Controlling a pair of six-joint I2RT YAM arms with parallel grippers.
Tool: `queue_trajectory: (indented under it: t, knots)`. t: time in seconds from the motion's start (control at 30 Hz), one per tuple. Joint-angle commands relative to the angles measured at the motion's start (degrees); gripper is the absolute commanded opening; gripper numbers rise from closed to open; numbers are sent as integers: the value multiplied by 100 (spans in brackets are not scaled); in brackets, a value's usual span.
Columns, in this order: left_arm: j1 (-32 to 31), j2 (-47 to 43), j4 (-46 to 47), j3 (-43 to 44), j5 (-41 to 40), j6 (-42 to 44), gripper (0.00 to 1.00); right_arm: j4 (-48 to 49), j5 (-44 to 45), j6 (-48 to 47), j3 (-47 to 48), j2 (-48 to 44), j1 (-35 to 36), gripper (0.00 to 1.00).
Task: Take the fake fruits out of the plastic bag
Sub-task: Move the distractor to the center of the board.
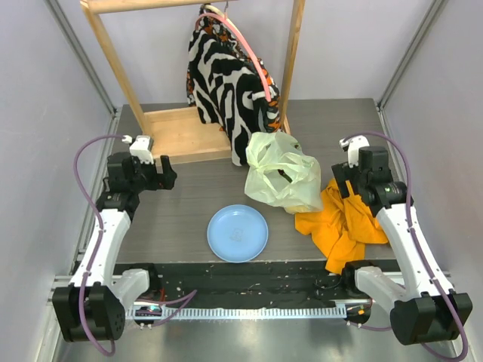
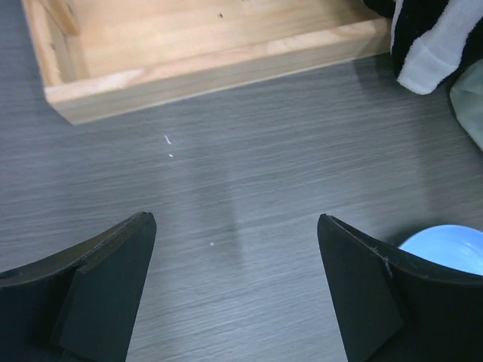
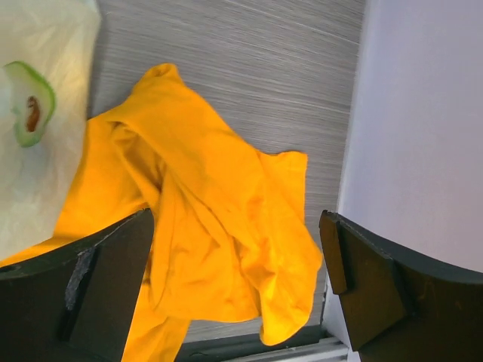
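Note:
The pale yellow-green plastic bag (image 1: 283,172) stands crumpled at centre right of the table, its handle loops up. A dark shape (image 1: 284,176) shows at its opening; I cannot tell which fruit it is. In the right wrist view the bag (image 3: 41,158) fills the upper left, with a green avocado-half shape (image 3: 30,113) on or behind its film. No other fruit shows. My left gripper (image 1: 164,176) (image 2: 235,219) is open and empty over bare table, left of the bag. My right gripper (image 1: 341,181) (image 3: 236,215) is open and empty above the orange cloth, right of the bag.
A light blue plate (image 1: 238,232) (image 2: 449,245) lies in front of the bag. An orange cloth (image 1: 343,222) (image 3: 219,226) lies against the bag's right side. A zebra-patterned garment (image 1: 230,90) (image 2: 430,38) hangs from a wooden rack with a tray base (image 1: 185,134) (image 2: 204,53) behind.

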Motion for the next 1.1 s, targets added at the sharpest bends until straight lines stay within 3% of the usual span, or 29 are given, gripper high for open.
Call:
queue_trajectory:
  t: [0.0, 0.03, 0.1, 0.17, 0.33, 0.43, 0.73, 1.07]
  knots:
    - [-2, 239, -187, 456, 223, -341, 87, -23, -1071, -243, 100, 45, 8, 100]
    - [7, 309, -188, 500, 188, -298, 81, 30, -1258, -349, 134, 133, 8, 100]
    - [-2, 441, -187, 623, 213, -18, 50, 66, -2003, -525, 353, 483, 8, 100]
    - [-11, 791, -353, 746, 380, 299, 0, 118, -2305, -386, 721, 791, 17, 97]
    - [-168, 1924, -556, 1280, 452, 1764, 0, -57, -2447, 562, 1619, 1986, 17, 90]
    - [-169, 2821, -881, 1895, 399, 2022, 0, -127, -2272, 634, 1743, 2041, 17, 88]
    - [-591, 5036, -715, 3232, -322, 1970, 0, -584, -1647, 300, 1075, 1716, 8, 88]
    - [-925, 7067, -952, 5834, -691, 1961, 0, -620, -1647, 309, 1040, 1856, 8, 89]
